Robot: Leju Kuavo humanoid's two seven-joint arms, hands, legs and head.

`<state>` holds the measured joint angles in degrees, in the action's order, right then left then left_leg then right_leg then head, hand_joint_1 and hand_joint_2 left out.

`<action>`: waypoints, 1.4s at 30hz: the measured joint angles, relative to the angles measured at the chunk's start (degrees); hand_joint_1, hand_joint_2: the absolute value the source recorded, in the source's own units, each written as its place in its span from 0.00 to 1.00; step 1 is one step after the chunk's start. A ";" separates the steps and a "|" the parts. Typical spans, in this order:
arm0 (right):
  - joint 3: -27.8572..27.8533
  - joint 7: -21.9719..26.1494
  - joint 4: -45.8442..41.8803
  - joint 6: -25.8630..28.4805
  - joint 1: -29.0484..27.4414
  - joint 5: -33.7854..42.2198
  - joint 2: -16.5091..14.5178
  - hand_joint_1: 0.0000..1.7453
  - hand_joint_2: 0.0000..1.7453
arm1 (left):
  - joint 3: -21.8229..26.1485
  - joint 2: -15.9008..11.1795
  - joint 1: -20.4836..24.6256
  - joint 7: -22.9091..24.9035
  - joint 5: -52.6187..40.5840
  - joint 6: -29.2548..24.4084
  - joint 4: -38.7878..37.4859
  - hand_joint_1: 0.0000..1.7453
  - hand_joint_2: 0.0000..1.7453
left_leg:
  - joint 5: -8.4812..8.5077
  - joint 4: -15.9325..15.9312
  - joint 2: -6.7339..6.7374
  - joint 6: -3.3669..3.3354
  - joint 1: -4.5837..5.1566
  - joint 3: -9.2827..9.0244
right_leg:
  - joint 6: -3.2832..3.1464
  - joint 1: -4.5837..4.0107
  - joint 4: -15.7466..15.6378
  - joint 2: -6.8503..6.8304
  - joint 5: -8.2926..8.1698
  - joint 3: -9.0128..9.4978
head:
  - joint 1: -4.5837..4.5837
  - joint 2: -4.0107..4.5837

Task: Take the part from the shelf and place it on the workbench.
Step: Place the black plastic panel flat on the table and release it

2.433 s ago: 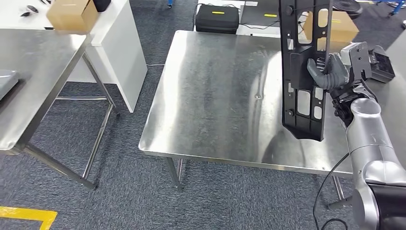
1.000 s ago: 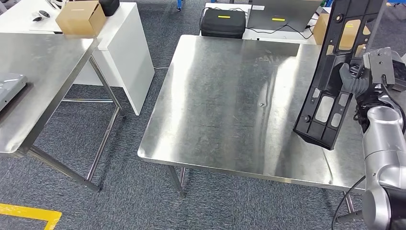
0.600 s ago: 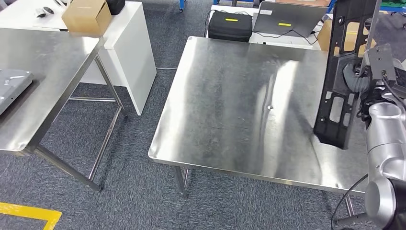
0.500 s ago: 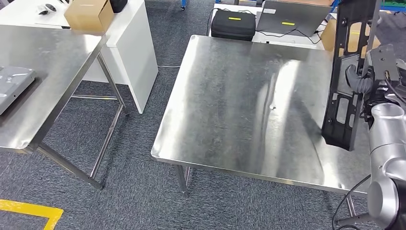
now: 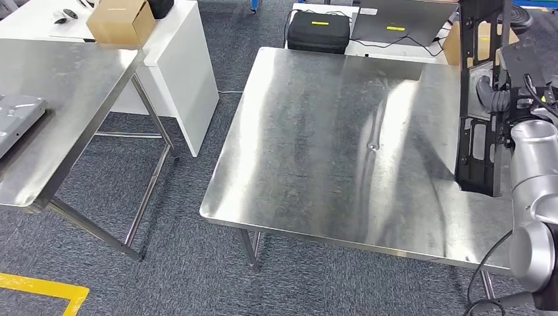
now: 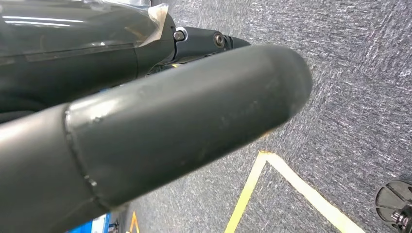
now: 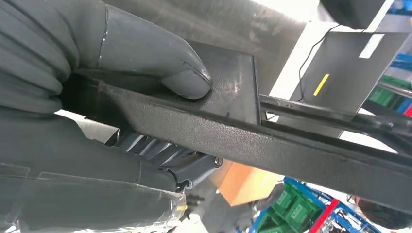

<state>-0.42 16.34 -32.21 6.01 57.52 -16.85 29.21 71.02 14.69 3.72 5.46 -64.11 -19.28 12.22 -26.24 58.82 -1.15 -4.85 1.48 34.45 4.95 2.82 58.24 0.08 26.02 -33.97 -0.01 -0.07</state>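
While the right hand (image 5: 495, 99) is raised beside the steel surface (image 5: 316, 131), its fingers (image 7: 145, 53) clamp the long black plastic part (image 5: 479, 125), held upright above the surface's right edge.

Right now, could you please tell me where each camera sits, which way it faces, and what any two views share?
Head view: high on the body, looking down at the steel workbench; right hand grips the long black plastic part, upright.
Left wrist view: on the hanging arm, facing grey carpet with a yellow floor line.
Right wrist view: behind the right hand, thumb on the part.
Shared: head and right wrist views show hand and part.
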 joint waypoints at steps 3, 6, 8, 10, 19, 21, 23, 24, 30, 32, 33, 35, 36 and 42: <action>2.71 -1.80 1.84 1.45 2.62 -4.88 0.67 1.00 1.00 | 0.02 -0.04 -0.01 -0.07 -0.04 0.50 0.00 0.00 0.00 | 0.12 -0.37 0.00 0.45 -0.06 -0.20 | -0.16 -0.36 -0.01 0.01 0.00 -0.05 | 0.09 0.00; 4.85 -2.71 3.03 3.88 4.00 -9.06 1.09 1.00 1.00 | 0.05 -0.04 -0.04 -0.28 -0.04 0.38 0.00 0.00 0.00 | 0.15 -0.45 0.00 0.92 -0.03 -0.19 | -0.17 -0.60 0.00 0.01 0.01 -0.09 | 0.10 0.00; 5.78 -2.66 3.60 5.19 4.90 -10.56 1.16 1.00 1.00 | 0.21 -0.04 -0.07 -0.63 -0.04 -0.08 0.00 0.00 0.00 | 0.16 -0.46 0.01 0.95 0.05 -0.17 | -0.16 -0.68 0.01 0.02 0.01 -0.10 | 0.10 0.00; 6.50 -2.78 4.10 6.13 5.81 -11.78 1.10 1.00 1.00 | 0.48 -0.04 -0.08 -0.92 -0.04 -0.51 0.00 0.00 0.00 | 0.17 -0.46 0.01 0.97 0.14 -0.14 | -0.16 -0.74 0.01 0.03 0.01 -0.06 | 0.09 0.00; 8.12 -6.33 6.25 8.29 9.33 -16.71 0.20 1.00 1.00 | 0.86 -0.04 -0.10 -1.26 -0.10 -0.38 0.00 0.00 0.00 | 0.21 -0.46 -0.03 0.97 0.37 -0.13 | -0.16 -0.62 -0.28 -0.01 0.00 0.17 | 0.07 0.00; 8.87 -7.00 6.62 8.85 9.58 -19.08 0.33 1.00 1.00 | 0.86 -0.05 -0.11 -1.50 -0.13 -0.17 0.00 0.00 0.00 | 0.21 -0.46 -0.03 0.96 0.41 -0.13 | -0.15 -0.60 -0.33 -0.01 0.00 0.21 | 0.07 0.00; 9.74 -7.64 6.97 9.41 9.76 -20.99 0.53 1.00 1.00 | 0.87 -0.07 -0.11 -1.84 -0.13 -0.08 0.00 0.00 0.00 | 0.20 -0.46 -0.03 0.95 0.46 -0.12 | -0.15 -0.57 -0.36 -0.01 -0.01 0.22 | 0.07 0.00; 10.12 -7.85 7.15 9.63 9.82 -21.59 0.60 1.00 1.00 | 0.87 -0.07 -0.11 -1.97 -0.13 -0.07 0.00 0.00 0.00 | 0.20 -0.46 -0.03 0.95 0.49 -0.12 | -0.15 -0.56 -0.37 -0.01 -0.01 0.22 | 0.07 0.00; 11.28 -8.61 7.93 9.87 10.15 -23.22 0.68 1.00 1.00 | 0.89 -0.09 -0.12 -2.04 -0.18 -0.05 0.00 0.00 0.00 | 0.18 -0.45 -0.03 0.93 0.53 -0.12 | -0.15 -0.53 -0.40 0.00 -0.01 0.21 | 0.08 0.00; 12.19 -10.02 8.35 10.23 10.60 -25.79 0.58 1.00 1.00 | 0.88 -0.09 -0.12 -1.64 -0.63 -0.23 0.00 0.00 0.00 | 0.18 -0.46 -0.02 0.93 0.52 -0.11 | -0.15 -0.54 -0.40 0.00 -0.01 0.21 | 0.09 0.00; 12.81 -11.04 8.62 10.68 10.89 -27.58 0.48 1.00 1.00 | 0.87 -0.09 -0.12 -1.39 -0.91 -0.39 0.00 0.00 0.00 | 0.18 -0.46 -0.02 0.93 0.52 -0.12 | -0.15 -0.54 -0.40 0.00 -0.01 0.21 | 0.09 0.00; 14.44 -13.77 9.35 12.83 11.38 -32.67 0.12 1.00 1.00 | 0.86 -0.09 -0.12 -1.10 -1.54 -0.88 0.00 0.00 0.00 | 0.18 -0.46 -0.02 0.93 0.51 -0.13 | -0.15 -0.55 -0.40 0.01 -0.01 0.21 | 0.09 0.00; 15.45 -15.27 9.78 14.34 11.53 -35.78 -0.08 1.00 1.00 | 0.86 -0.09 -0.13 -1.10 -1.81 -1.11 0.00 0.00 0.00 | 0.18 -0.46 -0.01 0.93 0.51 -0.14 | -0.15 -0.56 -0.40 0.01 -0.01 0.21 | 0.09 0.00; 23.96 -20.18 12.69 18.71 11.65 -51.67 -0.08 1.00 1.00 | 0.84 -0.12 -0.25 -1.34 -3.03 -1.74 0.00 0.00 0.00 | 0.19 -0.46 -0.02 0.94 0.50 -0.16 | -0.15 -0.55 -0.40 0.00 -0.01 0.21 | 0.08 0.00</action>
<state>23.54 -3.84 -19.52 24.73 69.17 -68.51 29.13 71.87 14.57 3.47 4.11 -67.14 -21.02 12.22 -26.06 58.36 -1.17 -3.92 1.98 34.29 4.80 2.26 57.84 0.08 26.01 -33.76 0.08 -0.07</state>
